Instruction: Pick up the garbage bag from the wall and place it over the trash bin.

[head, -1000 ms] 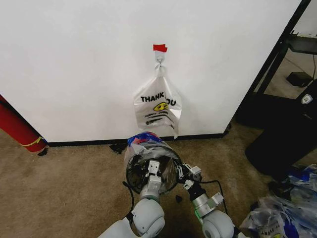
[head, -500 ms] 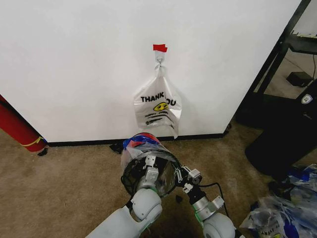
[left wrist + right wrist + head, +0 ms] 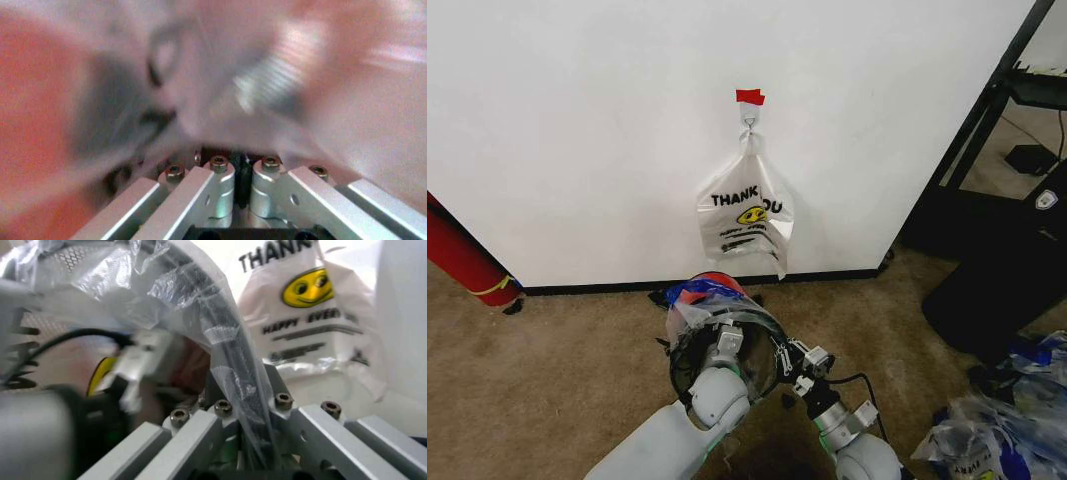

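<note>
The trash bin, with dark mesh walls and a black rim, stands tilted on the carpet below the wall. The garbage bag, crinkly clear plastic with blue and red print, is draped over the bin's mouth. My left gripper reaches down inside the bin; in the left wrist view its fingertips are pressed together, with blurred plastic just ahead. My right gripper is at the bin's right rim, and its fingers clamp the garbage bag film against the black rim.
A white "THANK YOU" smiley bag hangs from a wall hook under red tape. A red cylinder leans at the left. A large black box and a heap of plastic bags lie to the right.
The bin with the bag over it has shifted left and tipped. My left arm has pushed further left and into the bin. My right gripper has followed slightly left and lower along the rim.
</note>
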### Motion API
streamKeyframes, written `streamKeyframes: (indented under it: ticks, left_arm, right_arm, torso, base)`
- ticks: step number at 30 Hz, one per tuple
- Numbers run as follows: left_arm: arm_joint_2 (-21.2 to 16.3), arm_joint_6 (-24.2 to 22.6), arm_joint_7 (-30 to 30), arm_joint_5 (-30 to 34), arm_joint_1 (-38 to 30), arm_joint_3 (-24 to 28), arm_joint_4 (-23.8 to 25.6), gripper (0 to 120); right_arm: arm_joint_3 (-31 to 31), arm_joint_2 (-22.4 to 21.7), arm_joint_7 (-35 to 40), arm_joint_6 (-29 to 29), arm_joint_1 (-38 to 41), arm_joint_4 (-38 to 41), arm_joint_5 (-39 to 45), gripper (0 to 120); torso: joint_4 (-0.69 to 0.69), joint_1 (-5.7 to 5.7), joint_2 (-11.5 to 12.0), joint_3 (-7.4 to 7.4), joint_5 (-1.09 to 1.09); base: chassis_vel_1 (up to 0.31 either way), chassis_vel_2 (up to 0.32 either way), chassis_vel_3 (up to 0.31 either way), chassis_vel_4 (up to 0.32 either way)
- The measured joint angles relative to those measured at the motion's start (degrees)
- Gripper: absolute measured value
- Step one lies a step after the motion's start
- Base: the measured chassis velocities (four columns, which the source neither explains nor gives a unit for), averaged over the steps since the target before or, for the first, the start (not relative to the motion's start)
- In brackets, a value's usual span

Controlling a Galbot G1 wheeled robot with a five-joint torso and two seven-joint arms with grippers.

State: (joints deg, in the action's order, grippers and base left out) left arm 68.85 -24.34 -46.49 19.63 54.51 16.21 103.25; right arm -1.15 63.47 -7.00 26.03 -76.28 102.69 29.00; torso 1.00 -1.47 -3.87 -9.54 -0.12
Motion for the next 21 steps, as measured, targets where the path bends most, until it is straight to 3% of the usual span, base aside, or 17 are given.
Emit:
streamKeyframes:
  ticks: [8, 21]
  left_arm:
    - [-2.8, -0.6, 0.4, 0.2, 3.4, 2.2, 6.5, 0]
    - [-2.4, 1.4, 0.9, -0.9, 1.4, -2.2, 3.0, 0]
  right_arm:
    - [-0.1, 0.9, 2.4, -0.6, 1.4, -0.9, 3.4, 0]
    - [0.5, 0.9, 0.7, -0.7, -0.2, -0.5, 2.5, 0]
  torso:
    - [-0.01, 0.00, 0.0, 0.01, 0.00]
    - [0.00, 0.00, 0.0, 0.00, 0.00]
  base:
    - [0.000, 0.000, 0.000, 0.000]
    - [0.000, 0.000, 0.000, 0.000]
